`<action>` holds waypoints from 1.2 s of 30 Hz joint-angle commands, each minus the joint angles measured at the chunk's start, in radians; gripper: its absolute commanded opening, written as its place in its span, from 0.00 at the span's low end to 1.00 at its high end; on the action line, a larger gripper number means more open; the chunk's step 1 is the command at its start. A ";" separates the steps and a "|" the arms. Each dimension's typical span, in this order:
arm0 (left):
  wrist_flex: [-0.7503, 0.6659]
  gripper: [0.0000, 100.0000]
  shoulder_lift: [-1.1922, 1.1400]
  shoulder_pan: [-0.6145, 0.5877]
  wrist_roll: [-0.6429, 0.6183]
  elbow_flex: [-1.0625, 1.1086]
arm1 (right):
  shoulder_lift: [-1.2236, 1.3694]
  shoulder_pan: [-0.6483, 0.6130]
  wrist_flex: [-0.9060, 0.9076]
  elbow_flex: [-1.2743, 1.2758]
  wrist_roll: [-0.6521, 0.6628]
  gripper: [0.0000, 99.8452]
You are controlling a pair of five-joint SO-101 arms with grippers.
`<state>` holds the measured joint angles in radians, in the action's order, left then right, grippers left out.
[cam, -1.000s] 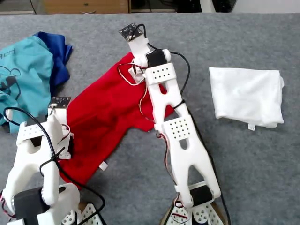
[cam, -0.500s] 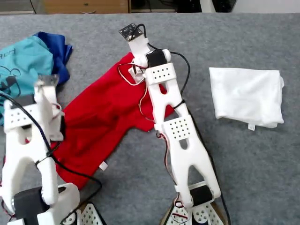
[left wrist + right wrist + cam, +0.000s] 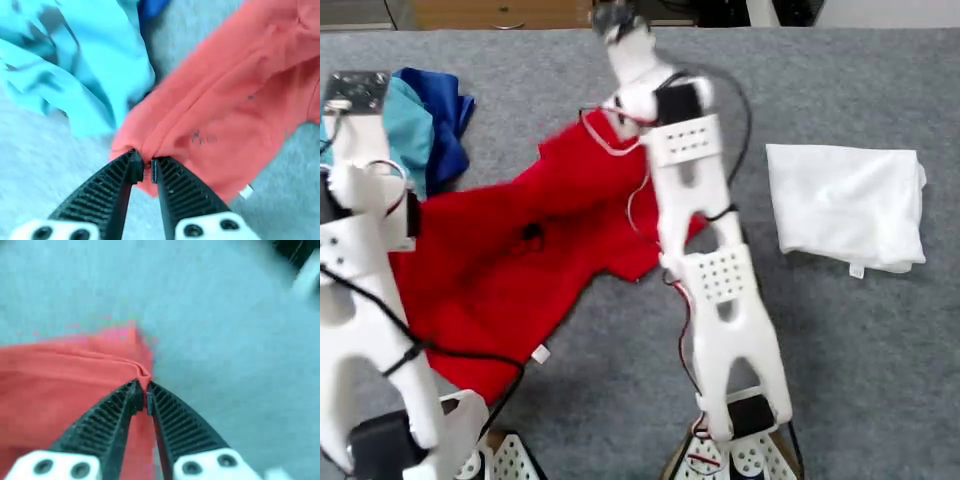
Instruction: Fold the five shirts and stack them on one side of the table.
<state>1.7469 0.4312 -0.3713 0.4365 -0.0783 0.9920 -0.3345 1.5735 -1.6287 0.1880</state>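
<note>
Farther up the table (image 3: 840, 340) than a second ago, the left gripper (image 3: 147, 170) and right gripper (image 3: 146, 390) each pinch a red shirt (image 3: 520, 260) edge between fingertips closed on the cloth.

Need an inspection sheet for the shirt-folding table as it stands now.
Surface: grey felt-like table.
Job's things: red shirt spread out centre-left; white shirt folded, lying at the right; teal shirt and blue shirt bunched together at far left.
Clutter: nothing seen.
Grippers: left gripper shut on the red shirt's edge beside the teal shirt; right gripper shut on its far corner.
Cables: wires run along the right arm, above the red shirt.
Surroundings: wooden cabinet beyond the far edge.
</note>
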 commanded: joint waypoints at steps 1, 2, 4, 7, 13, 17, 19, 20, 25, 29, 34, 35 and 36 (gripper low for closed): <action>0.012 0.02 0.091 -0.041 0.040 -0.130 | -0.355 0.050 -0.037 -0.041 0.043 0.00; 0.012 0.02 0.127 -0.054 0.054 -0.167 | -0.432 0.058 -0.057 -0.039 0.041 0.00; 0.012 0.02 0.180 -0.069 0.075 -0.235 | -0.573 0.061 -0.110 -0.036 0.041 0.00; 0.012 0.02 0.246 -0.072 0.089 -0.293 | -0.742 0.047 -0.229 -0.036 0.043 0.00; 0.011 0.02 0.328 -0.143 0.084 -0.420 | -0.980 0.045 -0.341 -0.019 0.049 0.00; 0.011 0.02 0.349 -0.147 0.068 -0.506 | -1.150 0.044 -0.331 0.107 0.104 0.00; 0.011 0.02 0.355 -0.150 0.043 -0.540 | -1.247 0.044 -0.333 0.197 0.114 0.00; 0.011 0.02 0.357 -0.152 0.040 -0.552 | -1.293 0.044 -0.333 0.249 0.120 0.00; 0.012 0.02 0.358 -0.152 0.040 -0.598 | -1.469 0.045 -0.333 0.475 0.164 0.00; 0.012 0.02 0.414 -0.143 0.046 -0.523 | -1.518 0.045 -0.333 0.593 0.196 0.00; 0.008 0.02 0.512 -0.094 0.043 -0.224 | -1.494 0.045 -0.333 0.720 0.193 0.00; -0.012 0.02 0.518 -0.068 0.043 -0.152 | -1.484 0.045 -0.333 0.748 0.193 0.00; -0.043 0.02 0.518 -0.049 0.041 -0.069 | -1.477 0.047 -0.327 0.776 0.195 0.00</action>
<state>1.7484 0.9436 -0.4726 0.4856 -0.3452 -0.5040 -0.2961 1.2635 -0.9122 0.3751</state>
